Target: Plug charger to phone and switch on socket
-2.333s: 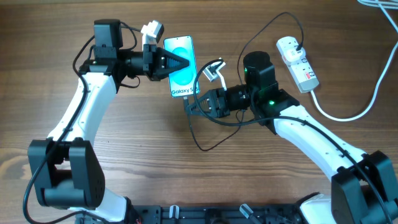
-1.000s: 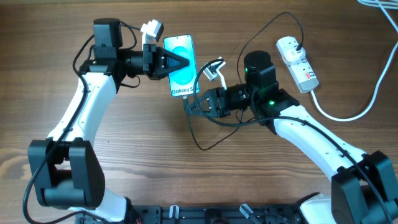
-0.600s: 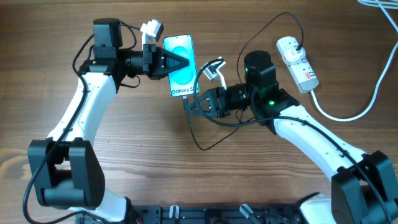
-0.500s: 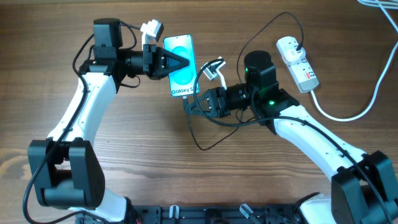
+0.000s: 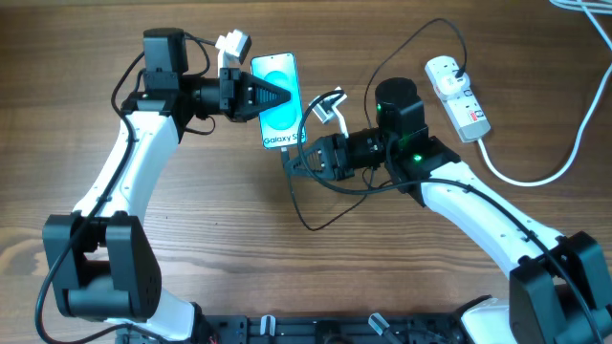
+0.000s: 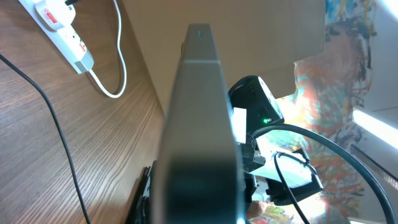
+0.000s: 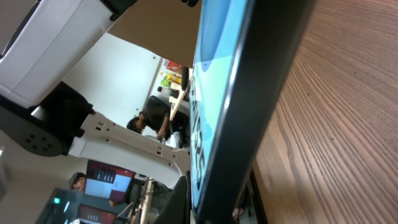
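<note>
Left tool [image 5: 273, 96] is clamped on the left edge of a small rectangular smartphone [image 5: 283, 115] with a bright turquoise screen, above the middle of a brown wooden worktop [image 5: 210, 239]. Right tool [image 5: 296, 159] sits just beside the smartphone's lower edge; its fingers are closed. A thin black cable [image 5: 308, 225] loops from there across the worktop. A white oblong power strip with red switches [image 5: 457, 96] lies well apart at far right, its thick white lead [image 5: 564, 158] curving away.
</note>
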`<action>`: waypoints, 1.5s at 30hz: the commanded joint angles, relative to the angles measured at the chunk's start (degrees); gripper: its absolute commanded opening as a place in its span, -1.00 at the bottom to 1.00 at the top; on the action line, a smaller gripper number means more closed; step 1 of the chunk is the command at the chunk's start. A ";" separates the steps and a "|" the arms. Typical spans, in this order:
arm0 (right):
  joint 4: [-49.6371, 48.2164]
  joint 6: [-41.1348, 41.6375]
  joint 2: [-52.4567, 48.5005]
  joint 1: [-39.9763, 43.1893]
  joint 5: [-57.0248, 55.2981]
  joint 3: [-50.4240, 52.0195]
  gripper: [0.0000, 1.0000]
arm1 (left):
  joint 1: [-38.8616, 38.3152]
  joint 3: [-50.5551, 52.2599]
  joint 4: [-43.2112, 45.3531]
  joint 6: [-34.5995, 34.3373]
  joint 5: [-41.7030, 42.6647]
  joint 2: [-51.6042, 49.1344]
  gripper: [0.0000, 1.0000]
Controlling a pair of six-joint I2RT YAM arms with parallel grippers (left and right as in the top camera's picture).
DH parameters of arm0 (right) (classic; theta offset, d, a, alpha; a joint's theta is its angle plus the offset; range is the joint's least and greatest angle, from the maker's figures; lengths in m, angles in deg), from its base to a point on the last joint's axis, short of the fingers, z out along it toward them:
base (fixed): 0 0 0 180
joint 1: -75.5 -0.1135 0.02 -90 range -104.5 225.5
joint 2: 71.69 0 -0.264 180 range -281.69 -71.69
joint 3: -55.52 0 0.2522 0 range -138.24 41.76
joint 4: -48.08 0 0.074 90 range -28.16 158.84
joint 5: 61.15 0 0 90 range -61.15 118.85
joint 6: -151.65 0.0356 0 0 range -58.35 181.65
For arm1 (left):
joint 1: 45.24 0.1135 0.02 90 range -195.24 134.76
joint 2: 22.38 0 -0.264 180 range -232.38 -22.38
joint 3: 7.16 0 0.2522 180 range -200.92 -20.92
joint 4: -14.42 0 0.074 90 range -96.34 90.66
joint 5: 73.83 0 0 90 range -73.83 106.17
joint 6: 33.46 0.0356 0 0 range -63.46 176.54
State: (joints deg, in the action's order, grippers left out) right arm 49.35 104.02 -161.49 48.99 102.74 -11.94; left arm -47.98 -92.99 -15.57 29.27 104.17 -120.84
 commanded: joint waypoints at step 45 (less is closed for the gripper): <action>-1.68 5.09 -0.74 2.73 -6.64 -0.17 -0.91 | -0.04 -0.24 -1.20 2.05 1.97 0.52 -0.92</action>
State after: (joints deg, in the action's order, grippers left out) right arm 49.28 107.72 -161.49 50.33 101.95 -11.94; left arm -47.91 -92.99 -15.90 29.71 102.54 -120.84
